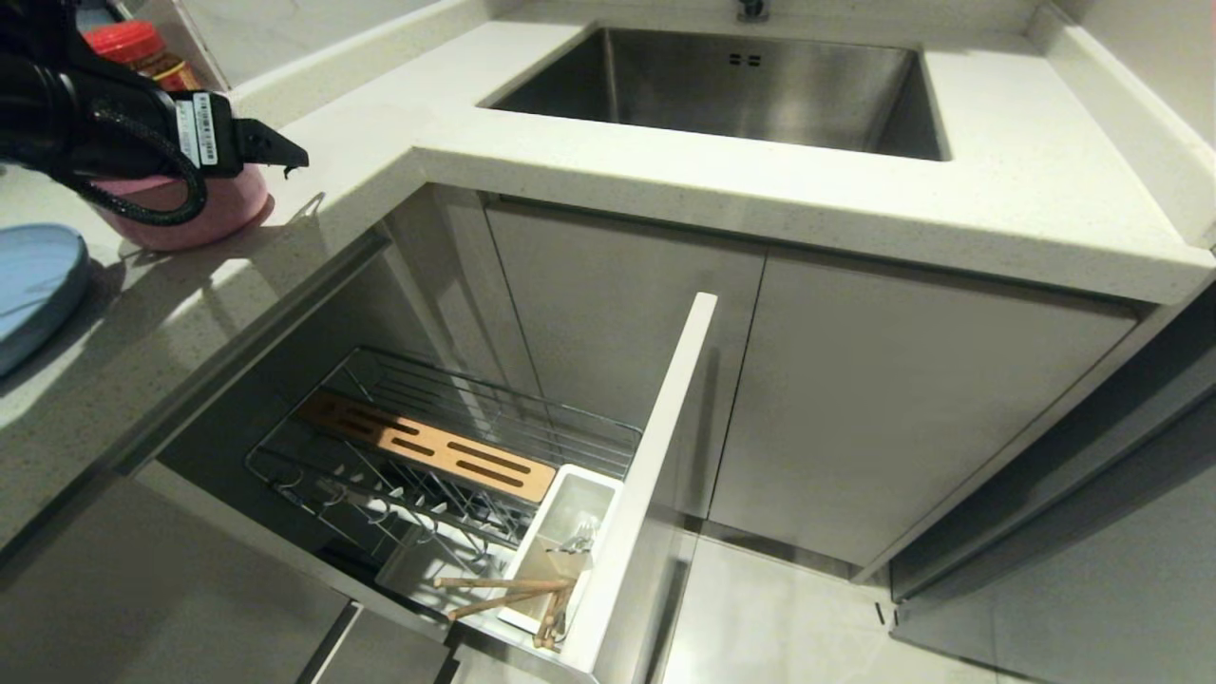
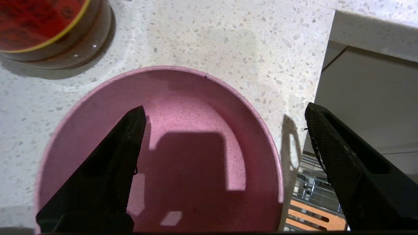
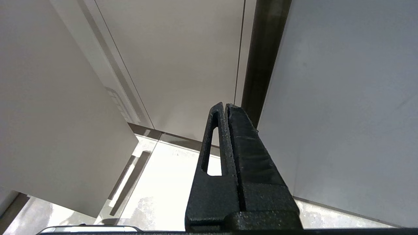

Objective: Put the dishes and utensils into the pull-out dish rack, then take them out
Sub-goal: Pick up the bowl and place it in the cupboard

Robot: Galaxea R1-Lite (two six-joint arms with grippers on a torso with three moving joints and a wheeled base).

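At upper left, our left gripper (image 2: 225, 114) hangs spread wide over the pink bowl (image 2: 196, 137); our right gripper (image 3: 225, 107) sits pressed together.

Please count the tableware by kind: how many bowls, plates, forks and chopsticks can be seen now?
Bowls: 1, pink bowl on the counter
Plates: 1, blue plate on the counter
Forks: 1, fork in the bin
Chopsticks: 2, chopsticks in the rack
Total: 5

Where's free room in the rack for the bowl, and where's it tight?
Free: the pull-out dish rack's wire prongs and the slotted wooden strip hold nothing. Crowded: the white utensil bin by the front panel holds the fork and chopsticks. The pink bowl sits on the counter beside the red-lidded jar.
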